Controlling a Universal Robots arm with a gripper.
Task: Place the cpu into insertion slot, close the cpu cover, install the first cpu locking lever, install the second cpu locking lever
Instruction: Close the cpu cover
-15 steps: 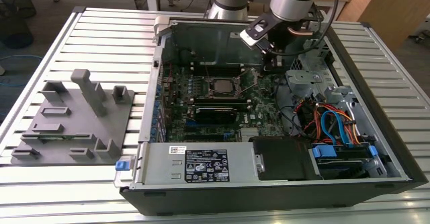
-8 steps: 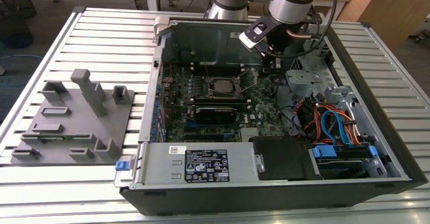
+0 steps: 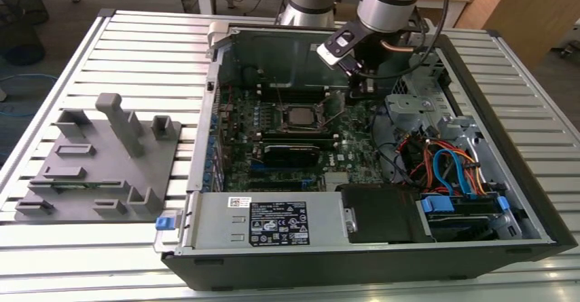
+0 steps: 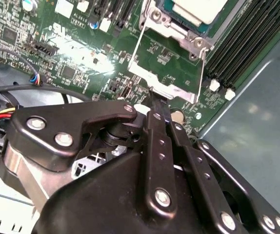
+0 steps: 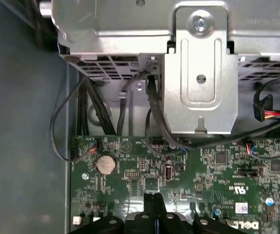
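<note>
- Here, in the exterior view, the gripper (image 3: 355, 83) hangs inside the open computer case (image 3: 507, 180), low over the green motherboard (image 3: 272, 149). From this side I cannot tell how the jaws stand.
- The cpu (image 3: 297, 117) lies flat in the insertion slot (image 3: 280, 117), near the jaws and toward the exterior view's left of them.
- Well apart from the jaws, outside the case, a grey fixture (image 3: 100, 159) sits on the slatted table (image 3: 136, 37).
- In the second wrist view, the two slim black fingers (image 4: 153, 124) are pressed together with no gap showing, and nothing bulky sits between them.
- Their tips meet the nearest edge of the cpu cover (image 4: 167, 84), a silver frame swung off the socket, with green board showing through its cut-out. I cannot tell whether the tips nip that edge or only touch it.
- Beyond the jaws, past the cover, the cpu's dull silver top (image 4: 198, 9) sits uncovered inside the slot's metal rim (image 4: 171, 30). Long black memory slots (image 4: 247, 34) run beside it.
- In the first wrist view, the fingertips (image 5: 150, 202) are closed, with only a thin seam between them.
- Ahead of the jaws lies green board with a coin battery (image 5: 106, 164). Farther ahead a silver bracket (image 5: 201, 87) stands with black cables (image 5: 154, 112) hanging beside it.
</note>
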